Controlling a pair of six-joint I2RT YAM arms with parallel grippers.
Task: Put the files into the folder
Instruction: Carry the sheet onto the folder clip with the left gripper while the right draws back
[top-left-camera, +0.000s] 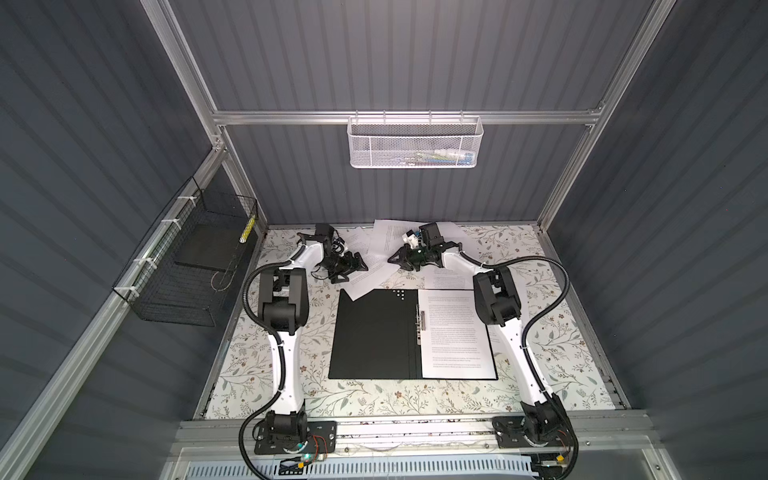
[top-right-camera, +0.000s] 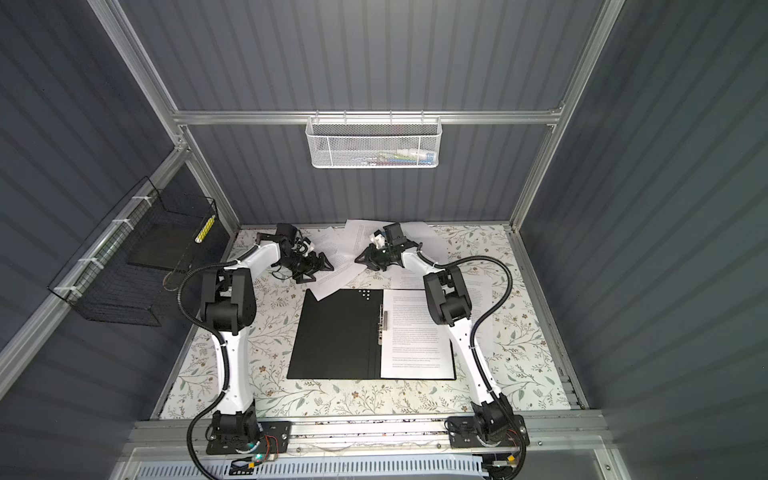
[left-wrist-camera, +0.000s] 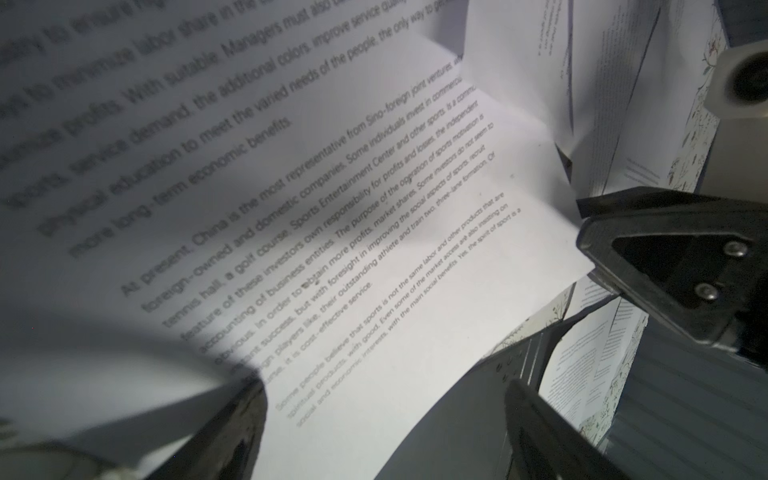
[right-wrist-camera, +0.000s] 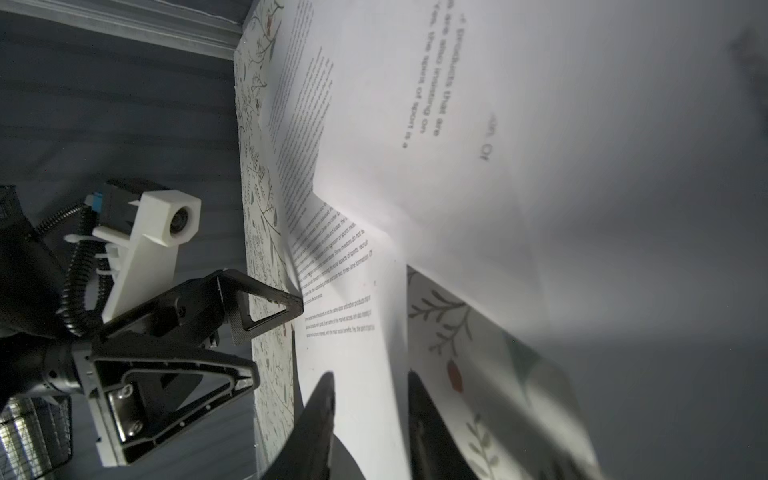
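Note:
The folder (top-left-camera: 374, 332) (top-right-camera: 332, 332) lies open in the middle of the table, black inside up, metal clip (top-left-camera: 420, 318) on the spine. One printed sheet (top-left-camera: 455, 332) rests on its right half. Several loose files (top-left-camera: 382, 241) (top-right-camera: 353, 237) overlap behind it. My left gripper (top-left-camera: 360, 264) (left-wrist-camera: 386, 415) hovers low over them, jaws wide open, one sheet (left-wrist-camera: 374, 208) passing between them. My right gripper (top-left-camera: 392, 259) (right-wrist-camera: 372, 390) faces it, jaws a narrow gap apart around that sheet's edge (right-wrist-camera: 357, 332), not pressed on it.
A white mesh basket (top-left-camera: 415, 143) hangs on the back wall. A black wire basket (top-left-camera: 187, 270) is fixed to the left rail. The floral table cover (top-left-camera: 374, 399) shows in front of the folder. Both arms flank the folder.

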